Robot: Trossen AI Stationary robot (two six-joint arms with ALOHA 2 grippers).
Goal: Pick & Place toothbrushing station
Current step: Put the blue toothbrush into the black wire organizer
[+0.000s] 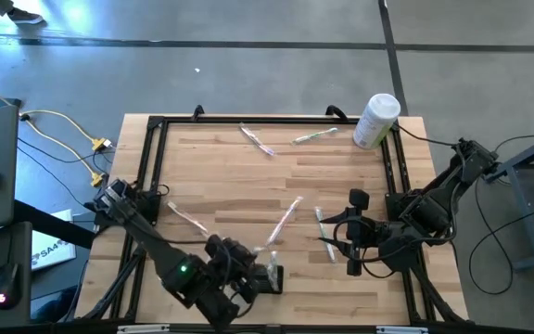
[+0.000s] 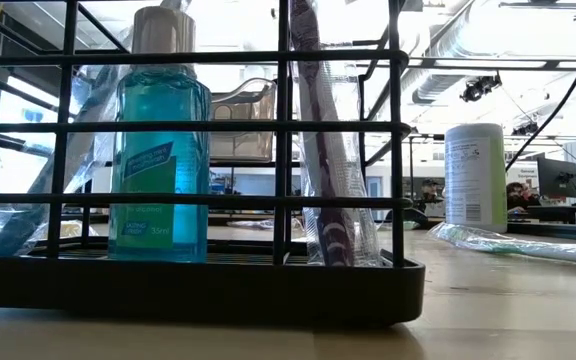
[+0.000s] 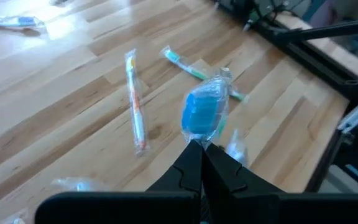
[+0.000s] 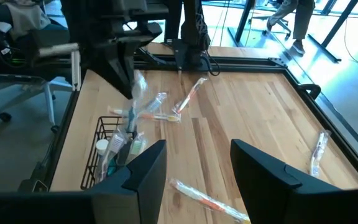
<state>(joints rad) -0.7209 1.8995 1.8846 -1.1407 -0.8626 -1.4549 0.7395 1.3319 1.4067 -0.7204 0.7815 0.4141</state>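
Checking in from the remote seat. The toothbrushing station is a black wire rack on a low dark base. It sits on the worktop at the edge that runs along the bottom of the high view, about halfway along. In the low view it fills most of the picture, with a blue mouthwash bottle standing upright in it and a wrapped purple toothbrush leaning beside that.

The left gripper is right by the station. Its fingers are pinched together on the clear wrapper of a blue item, which is up off the wood. I can't tell what the blue thing actually is.

The right gripper hovers nearer the right edge. Its fingers are apart with nothing between them, and a wrapped toothbrush lies just beside it.

Four more loose brushes are scattered over the middle and toward the far edge. A white container stands at the far right corner.
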